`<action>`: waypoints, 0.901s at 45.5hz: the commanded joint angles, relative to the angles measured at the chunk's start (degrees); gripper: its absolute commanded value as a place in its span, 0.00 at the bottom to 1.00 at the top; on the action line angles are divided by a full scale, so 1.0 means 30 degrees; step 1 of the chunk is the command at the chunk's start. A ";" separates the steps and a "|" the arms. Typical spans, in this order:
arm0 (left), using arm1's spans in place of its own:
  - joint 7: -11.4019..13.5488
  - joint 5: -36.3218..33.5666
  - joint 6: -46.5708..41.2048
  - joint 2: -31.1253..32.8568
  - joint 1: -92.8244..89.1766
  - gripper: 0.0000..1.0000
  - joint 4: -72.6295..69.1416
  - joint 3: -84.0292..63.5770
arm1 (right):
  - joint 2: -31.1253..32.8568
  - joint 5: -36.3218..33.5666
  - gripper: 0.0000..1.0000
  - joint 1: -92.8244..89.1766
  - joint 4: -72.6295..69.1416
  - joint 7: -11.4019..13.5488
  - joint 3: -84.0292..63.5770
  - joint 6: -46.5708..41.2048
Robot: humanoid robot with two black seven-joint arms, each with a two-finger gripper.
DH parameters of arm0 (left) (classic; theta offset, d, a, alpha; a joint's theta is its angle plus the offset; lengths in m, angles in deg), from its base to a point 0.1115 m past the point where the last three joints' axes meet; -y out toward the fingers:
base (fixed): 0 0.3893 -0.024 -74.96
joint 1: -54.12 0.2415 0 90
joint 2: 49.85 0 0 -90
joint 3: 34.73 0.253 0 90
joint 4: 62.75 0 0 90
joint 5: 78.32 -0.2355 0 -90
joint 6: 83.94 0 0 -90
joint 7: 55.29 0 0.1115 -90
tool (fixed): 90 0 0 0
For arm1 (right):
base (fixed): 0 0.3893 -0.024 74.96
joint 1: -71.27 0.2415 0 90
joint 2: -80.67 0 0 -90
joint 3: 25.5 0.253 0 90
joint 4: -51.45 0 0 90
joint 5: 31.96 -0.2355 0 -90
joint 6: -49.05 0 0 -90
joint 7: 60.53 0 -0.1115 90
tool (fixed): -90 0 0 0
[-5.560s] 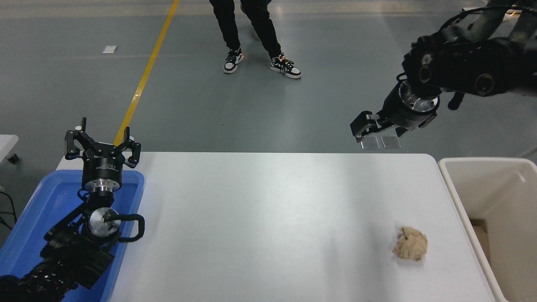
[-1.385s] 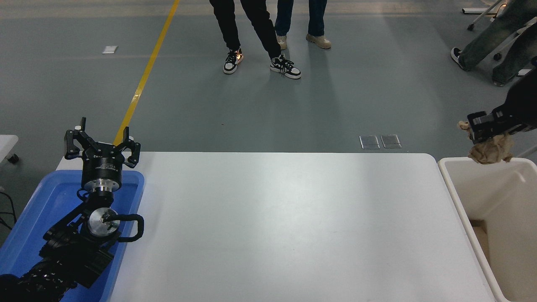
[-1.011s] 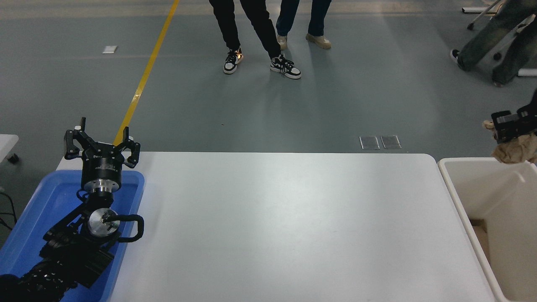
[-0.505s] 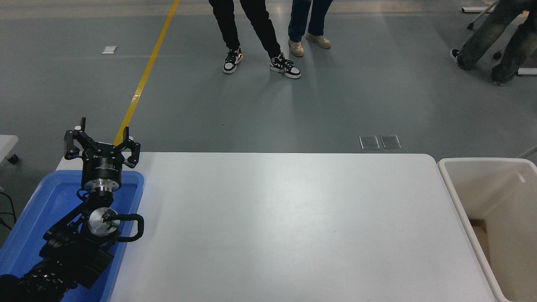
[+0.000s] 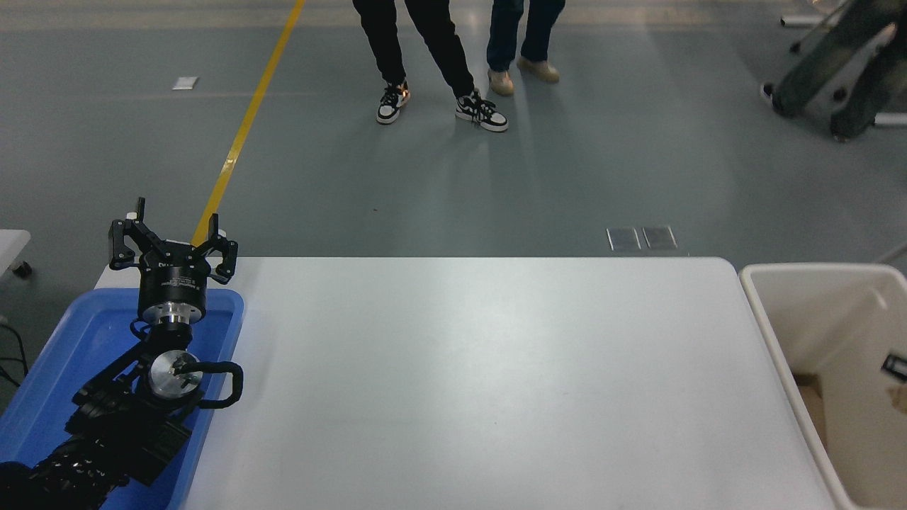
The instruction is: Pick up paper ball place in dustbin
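Left claw (image 5: 172, 244): parked over the blue tray (image 5: 64, 354) at near left, fingers spread, holding nothing, out of the work's way.
Counter (image 5: 482, 382): white.
Dustbin (image 5: 779, 333): near right. At the frame's right edge inside it, a black sliver with tan beneath, absent half a second ago; possibly right claw with paper ball, state unreadable.
Far floor: people's legs.

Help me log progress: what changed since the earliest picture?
The right gripper took the paper ball off the table and carried it right, over the dustbin; now only its black tip shows there, at the picture's edge. Left gripper stayed parked.
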 commanded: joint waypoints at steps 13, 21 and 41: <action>0.0028 0.0000 -0.0004 -0.0007 0.0002 0.99 -0.0003 -0.0001 | -0.0777 -0.0801 1.00 -0.0994 0.0454 0.0310 0.0975 0.0466; -0.0001 0.0000 -0.0004 0.0022 0.0002 0.99 -0.0003 -0.0001 | -0.0192 -0.0508 1.00 -0.0468 -0.0248 0.0280 0.0712 0.0203; -0.0001 -0.0059 0.0025 0.0022 0.0002 0.99 -0.0003 -0.0001 | 0.6195 0.3270 1.00 1.4051 -1.1493 0.0280 -0.4030 -0.4971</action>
